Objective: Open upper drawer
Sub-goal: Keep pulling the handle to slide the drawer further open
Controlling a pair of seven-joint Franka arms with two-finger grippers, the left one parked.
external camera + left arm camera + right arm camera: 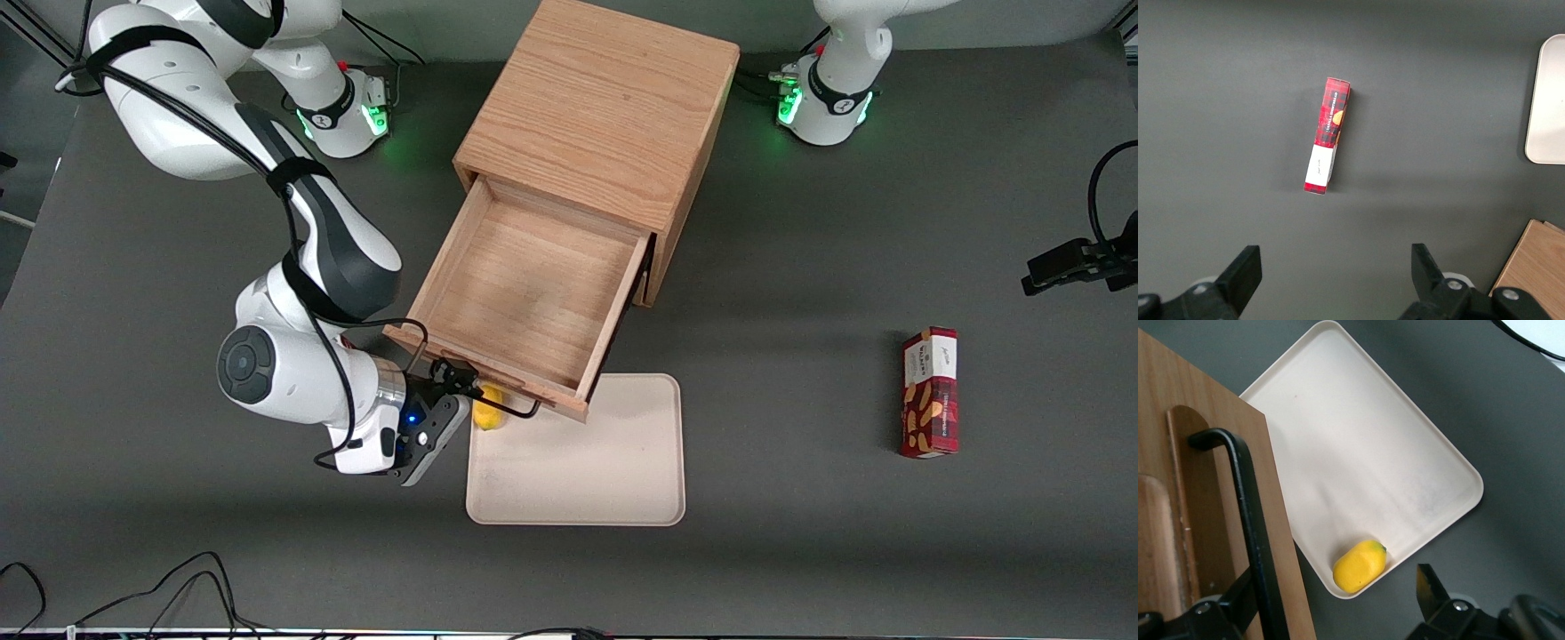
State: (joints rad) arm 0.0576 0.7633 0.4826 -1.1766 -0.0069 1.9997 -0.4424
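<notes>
Upper drawer (524, 293): we log it pulled out, long axis pointing at gripper (455, 384); fingers spread astride black handle (1248, 520), grasping nothing.

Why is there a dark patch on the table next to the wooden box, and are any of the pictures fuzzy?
Front view: the cabinet and open upper drawer block overhead light, casting soft shadows on the table; green glow at the arm bases. Right wrist view: the pincer by the handle looks blurry up close; the tray and yellow fruit look sharp. Left wrist view: even light, faint shadow beside the red box.

One cabinet (613, 107), one tray (578, 471), one lemon (1360, 566), one red box (930, 392)
</notes>
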